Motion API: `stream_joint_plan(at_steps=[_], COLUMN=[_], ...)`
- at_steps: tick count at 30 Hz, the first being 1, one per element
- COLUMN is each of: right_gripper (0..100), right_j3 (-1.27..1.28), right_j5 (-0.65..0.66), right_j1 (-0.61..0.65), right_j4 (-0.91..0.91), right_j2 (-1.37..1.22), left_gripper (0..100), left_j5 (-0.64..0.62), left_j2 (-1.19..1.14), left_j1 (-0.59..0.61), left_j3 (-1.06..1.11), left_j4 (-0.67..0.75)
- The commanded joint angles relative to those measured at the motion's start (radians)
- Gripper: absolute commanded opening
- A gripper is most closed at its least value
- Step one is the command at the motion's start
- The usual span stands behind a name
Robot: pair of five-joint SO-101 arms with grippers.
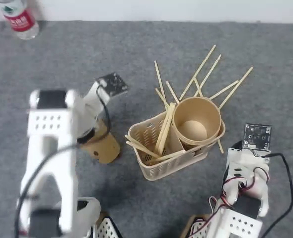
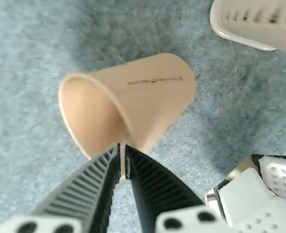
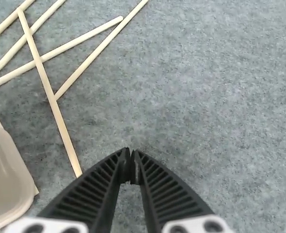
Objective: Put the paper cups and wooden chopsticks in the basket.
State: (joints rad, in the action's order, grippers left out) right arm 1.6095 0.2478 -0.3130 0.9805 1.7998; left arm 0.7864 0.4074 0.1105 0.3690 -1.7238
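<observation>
A paper cup [image 2: 128, 97] hangs tilted above the grey carpet, left of the basket [image 1: 154, 171]. My left gripper [image 2: 122, 151] is shut on the cup's rim, one finger inside and one outside. From above, the same cup [image 1: 104, 145] hangs under the left arm. The white basket holds a second paper cup [image 1: 198, 121], upright, and several wooden chopsticks [image 1: 164, 130]. More chopsticks [image 1: 206, 74] lie loose on the carpet behind the basket. My right gripper [image 3: 132, 154] is shut and holds nothing, low over bare carpet near loose chopsticks [image 3: 51, 97] and a basket corner [image 3: 2, 184].
A plastic water bottle [image 1: 18, 17] lies at the far left corner by the wall. The right arm [image 1: 246, 178] stands right of the basket. Open carpet stretches between the bottle and the basket.
</observation>
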Motion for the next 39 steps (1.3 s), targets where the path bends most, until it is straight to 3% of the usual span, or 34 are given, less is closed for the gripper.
stream_joint_plan(at_steps=[1,7,10,13,17,20,24,27,35,39], right_gripper=[0.8,0.8,0.8,0.8,0.8,0.8,0.8,0.8,0.8,0.8], right_j3=[-0.006,-0.002,0.002,0.002,0.002,0.002,0.002,0.002,0.002,0.002], right_j5=[0.012,0.012,0.014,0.014,0.014,0.014,0.014,0.014,0.014,0.014], right_j1=[0.012,0.012,0.012,0.012,0.012,0.012,0.012,0.012,0.012,0.012], right_j4=[-0.022,-0.021,-0.022,-0.022,-0.022,-0.022,-0.022,-0.022,-0.022,-0.022], right_j2=[0.013,0.013,0.013,0.013,0.013,0.013,0.013,0.013,0.013,0.013], left_gripper=[1,1,1,1,1,2,2,2,2,2], left_j5=[0.011,0.006,0.006,-0.054,-0.261,-0.341,-0.358,-0.460,-0.608,-0.615], left_j2=[0.261,0.431,0.499,0.555,0.568,0.528,0.445,0.376,0.127,-0.041], left_j1=[-0.015,-0.157,-0.158,0.002,0.284,0.410,0.477,0.523,0.585,0.582], left_j3=[0.081,0.237,0.214,0.130,0.131,0.239,0.398,0.437,0.433,0.432], left_j4=[-0.034,-0.029,0.012,0.140,0.494,0.697,0.905,1.037,1.149,1.149])
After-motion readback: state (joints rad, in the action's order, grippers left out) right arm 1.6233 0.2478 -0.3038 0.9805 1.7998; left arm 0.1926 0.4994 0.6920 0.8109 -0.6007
